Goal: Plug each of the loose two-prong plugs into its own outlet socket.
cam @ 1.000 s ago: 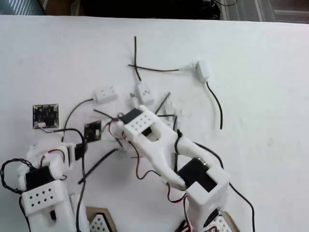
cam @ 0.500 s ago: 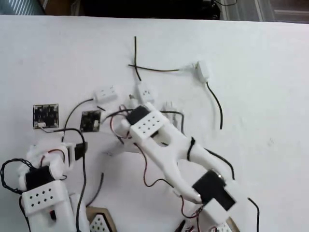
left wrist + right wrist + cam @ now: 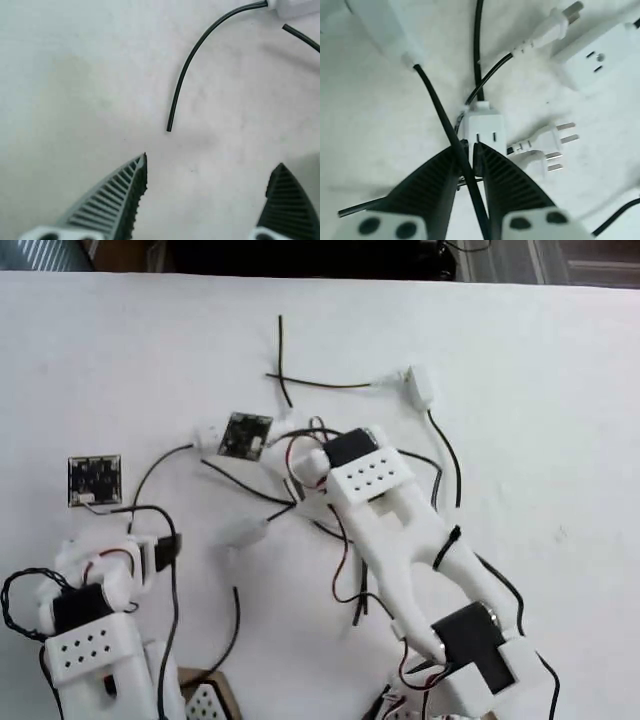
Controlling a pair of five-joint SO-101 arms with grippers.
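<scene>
Though loose, three plugs (image 3: 555, 134), three sockets (image 3: 482, 131).

Both arms are white printed plastic, with black motor blocks set into the joints. The right arm (image 3: 400, 530) has a wrist panel (image 3: 368, 475) (a grid of small round holes), and thin red and black wires (image 3: 343, 565) run loosely along its links. The left arm (image 3: 92, 640) has the same dotted panel, a red wire and a black cable looped at its side. The right tool (image 3: 470, 145) has two black ribbed fingers (image 3: 432, 180) on white mounts with dark round holes. The left tool (image 3: 212, 160) also has ribbed, pointed fingers (image 3: 117, 200), one grey and one darker.
</scene>
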